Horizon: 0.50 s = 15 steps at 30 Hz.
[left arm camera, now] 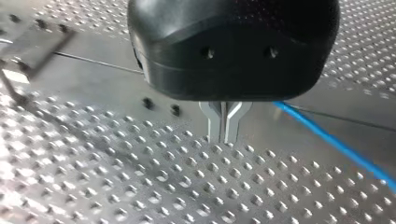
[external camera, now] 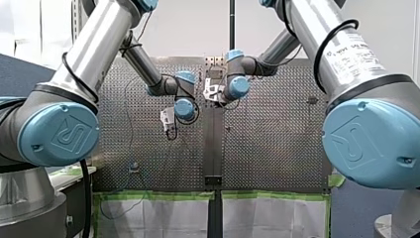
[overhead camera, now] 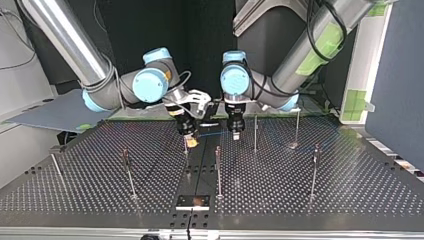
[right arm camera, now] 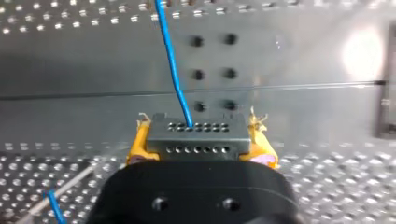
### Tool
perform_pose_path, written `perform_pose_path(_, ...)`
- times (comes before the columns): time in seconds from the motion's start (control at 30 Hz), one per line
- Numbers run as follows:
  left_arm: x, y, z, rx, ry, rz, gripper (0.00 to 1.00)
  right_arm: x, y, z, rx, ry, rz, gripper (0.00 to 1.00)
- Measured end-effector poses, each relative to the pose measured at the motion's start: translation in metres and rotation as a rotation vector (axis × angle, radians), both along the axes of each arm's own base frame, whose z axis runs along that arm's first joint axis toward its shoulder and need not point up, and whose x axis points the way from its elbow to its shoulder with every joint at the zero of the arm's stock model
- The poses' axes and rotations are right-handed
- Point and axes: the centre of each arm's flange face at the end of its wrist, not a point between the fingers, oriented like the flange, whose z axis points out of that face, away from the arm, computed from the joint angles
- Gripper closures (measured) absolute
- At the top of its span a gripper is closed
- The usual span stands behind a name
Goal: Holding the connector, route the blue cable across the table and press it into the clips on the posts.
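My right gripper (right arm camera: 200,140) is shut on the dark connector (right arm camera: 187,145), which has rows of small holes, with a yellow pad (right arm camera: 138,142) on either side. The blue cable (right arm camera: 172,65) leaves the connector's face and runs away over the plate. In the top view my right gripper (overhead camera: 190,139) hangs low over the table's middle, beside a thin post (overhead camera: 186,150). My left gripper (overhead camera: 236,134) is close beside it. Its metal fingers (left arm camera: 215,122) are shut with nothing visible between them, just above the perforated plate. The blue cable (left arm camera: 336,145) lies beside them.
Several thin posts stand on the perforated table (overhead camera: 75,195), among them one (overhead camera: 218,170) near the middle, one (overhead camera: 127,170) at the top view's left and one (overhead camera: 315,167) at its right. A smooth strip (overhead camera: 200,165) runs down the table's centre.
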Motion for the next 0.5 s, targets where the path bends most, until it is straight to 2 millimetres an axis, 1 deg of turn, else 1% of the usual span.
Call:
perform_pose_path(0.13, -0.015, 0.001, 0.012, 0.007, 0.001, 0.001, 1.00, -0.005, 0.007, 0.025, -0.007, -0.019, 0.001, 1.00)
perform_pose_path(0.33, -0.035, 0.004, 0.033, 0.016, 0.000, 0.004, 1.00, -0.015, 0.016, 0.058, -0.020, -0.042, -0.004, 1.00)
perform_pose_path(0.5, -0.048, 0.004, 0.049, 0.015, -0.019, -0.001, 1.00, -0.022, 0.025, 0.088, -0.044, -0.064, -0.005, 1.00)
